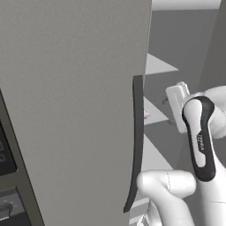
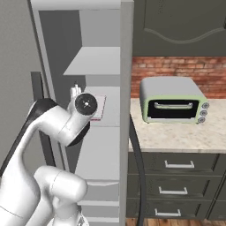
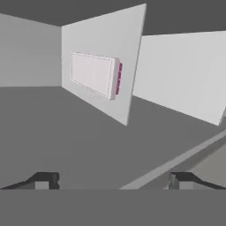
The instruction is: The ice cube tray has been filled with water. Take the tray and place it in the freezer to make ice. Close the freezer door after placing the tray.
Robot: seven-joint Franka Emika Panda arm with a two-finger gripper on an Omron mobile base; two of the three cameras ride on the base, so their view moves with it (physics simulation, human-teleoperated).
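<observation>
The ice cube tray (image 3: 92, 75), a pale slab with pinkish-purple edges, lies flat on a white shelf (image 3: 128, 62) inside the freezer (image 2: 57, 53). It also shows as the tray (image 2: 99, 107) just past my wrist, and its pink edge (image 1: 146, 114) peeks out beside the closed door. My gripper (image 3: 112, 181) is open, with nothing between its fingertips (image 3: 44, 180), and it stands back from the tray, pointing into the compartment. The freezer door (image 2: 126, 88) stands open, seen edge-on to the right of my arm, its dark handle (image 2: 137, 159) curving down its outer side.
The plain grey door (image 1: 75, 110) with its dark handle (image 1: 137, 141) is closed on my left. Right of the open door, a toaster oven (image 2: 173, 100) sits on the counter (image 2: 176, 137) above drawers (image 2: 178, 176). A dark oven panel (image 1: 6, 159) is at far left.
</observation>
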